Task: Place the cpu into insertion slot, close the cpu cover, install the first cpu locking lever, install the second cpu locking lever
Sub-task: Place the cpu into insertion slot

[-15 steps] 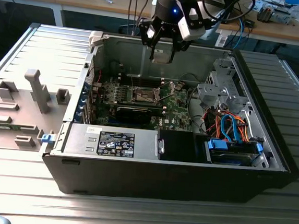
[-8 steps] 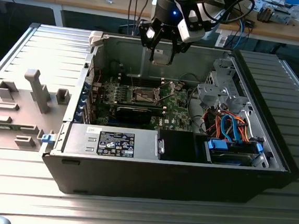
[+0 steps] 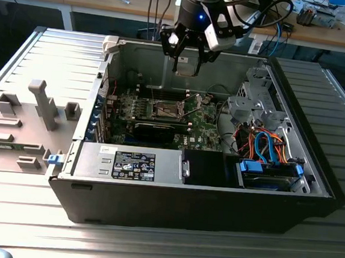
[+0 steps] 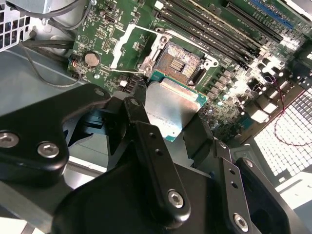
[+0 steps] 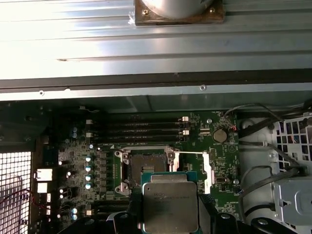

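you've got the cpu (image 4: 170, 105) pinched by its edges between the jaws, closed just to the chip's width, metal face toward the wrist cameras. it's hanging above the open computer case (image 3: 183, 211), well clear of the board, nothing seated yet. the insertion slot (image 4: 179, 61) lies bare below, contact field exposed, and the cpu cover (image 4: 120, 48) is swung open beside it. here's the danger as i judge it: the grip is only on thin edges, so a nudge could tip or twist the chip, and a corner coming down first would bend those contacts. come in off-centre and it lands on the slot's metal rim, or the jaws clip the open cover. the exterior view gives you what the wrist cameras can't – the height gap between chip and board, with the case's back wall close behind the jaws. the second wrist view gives you contacts and cover up close, while the first wrist view looks almost straight down – chip and slot sides look roughly parallel, with the chip off to one side of the slot.
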